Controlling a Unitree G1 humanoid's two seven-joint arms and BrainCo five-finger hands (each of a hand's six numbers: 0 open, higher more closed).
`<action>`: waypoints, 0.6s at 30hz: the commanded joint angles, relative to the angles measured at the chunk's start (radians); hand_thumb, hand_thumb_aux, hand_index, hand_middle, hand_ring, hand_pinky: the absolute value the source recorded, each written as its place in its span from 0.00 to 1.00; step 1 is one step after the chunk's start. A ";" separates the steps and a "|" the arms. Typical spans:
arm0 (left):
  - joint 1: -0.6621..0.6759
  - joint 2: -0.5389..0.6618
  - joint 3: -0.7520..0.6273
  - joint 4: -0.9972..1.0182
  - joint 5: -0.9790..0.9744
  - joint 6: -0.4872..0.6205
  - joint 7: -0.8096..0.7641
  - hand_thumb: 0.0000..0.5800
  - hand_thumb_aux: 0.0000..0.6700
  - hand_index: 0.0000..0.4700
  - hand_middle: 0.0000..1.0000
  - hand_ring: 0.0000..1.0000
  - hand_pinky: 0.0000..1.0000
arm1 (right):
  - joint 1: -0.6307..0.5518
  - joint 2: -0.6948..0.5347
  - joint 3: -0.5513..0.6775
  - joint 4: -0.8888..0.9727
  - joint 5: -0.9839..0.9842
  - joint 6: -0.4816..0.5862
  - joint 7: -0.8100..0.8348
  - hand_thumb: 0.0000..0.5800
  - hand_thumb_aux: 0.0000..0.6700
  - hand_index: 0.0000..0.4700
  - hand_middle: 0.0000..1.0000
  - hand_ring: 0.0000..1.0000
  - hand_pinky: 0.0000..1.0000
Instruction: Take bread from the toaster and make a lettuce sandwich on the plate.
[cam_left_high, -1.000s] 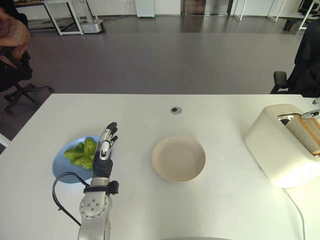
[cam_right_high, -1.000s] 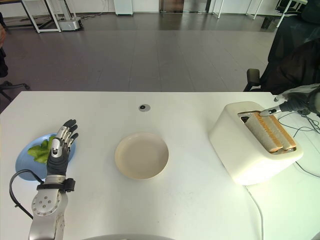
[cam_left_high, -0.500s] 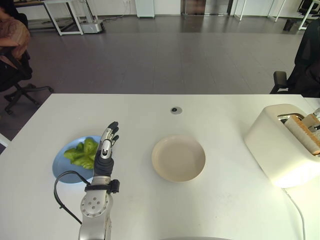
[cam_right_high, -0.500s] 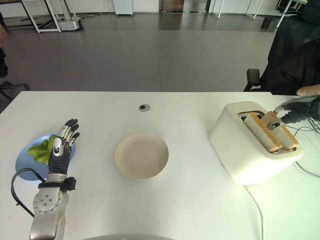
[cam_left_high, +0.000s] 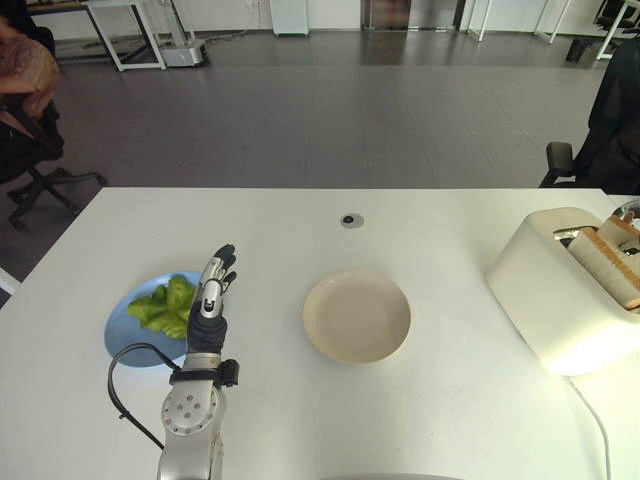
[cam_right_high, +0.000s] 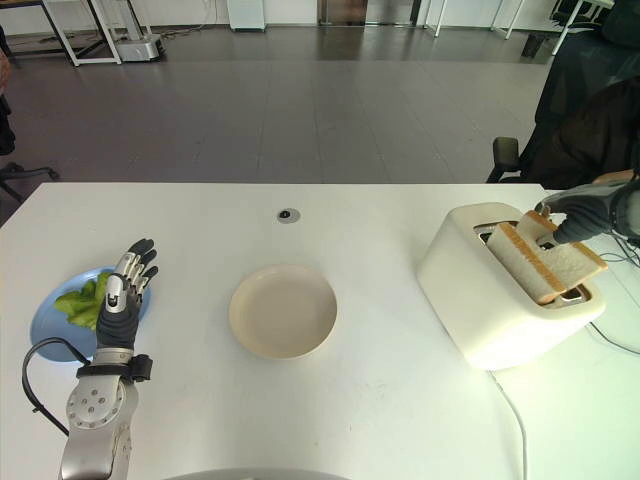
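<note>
Right hand (cam_right_high: 590, 212) fingers clamped on top of tan bread slice (cam_right_high: 555, 262), which sticks partly out of the boxy white toaster (cam_right_high: 480, 300) on the white tabletop (cam_right_high: 380, 400). Left hand (cam_right_high: 125, 290) fingers straight, apart, holding nothing, over round blue plate (cam_right_high: 45, 320) of green lettuce leaves (cam_right_high: 80, 303). Round cream plate (cam_right_high: 283, 310) sits mid-tabletop.

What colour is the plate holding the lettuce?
Light blue. That plate shows best in the left eye view.

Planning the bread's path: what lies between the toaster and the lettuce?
The left hand beside the lettuce, then the cream plate; both eye views show it.
</note>
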 joint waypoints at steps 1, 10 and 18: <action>0.007 -0.005 -0.005 0.011 0.010 0.010 0.003 0.00 0.00 0.00 0.00 0.00 0.00 | -0.139 0.047 -0.013 0.049 0.003 -0.014 -0.034 1.00 1.00 1.00 0.00 0.00 0.00; -0.003 -0.003 -0.010 0.016 0.010 0.013 -0.001 0.00 0.00 0.00 0.00 0.00 0.00 | -0.506 0.420 -0.067 0.251 0.353 -0.009 0.036 1.00 1.00 1.00 0.00 0.00 0.00; -0.018 0.003 -0.009 0.013 0.006 0.025 -0.010 0.00 0.00 0.00 0.00 0.00 0.00 | -0.441 0.697 -0.023 0.176 0.538 0.137 0.171 1.00 1.00 1.00 0.00 0.00 0.00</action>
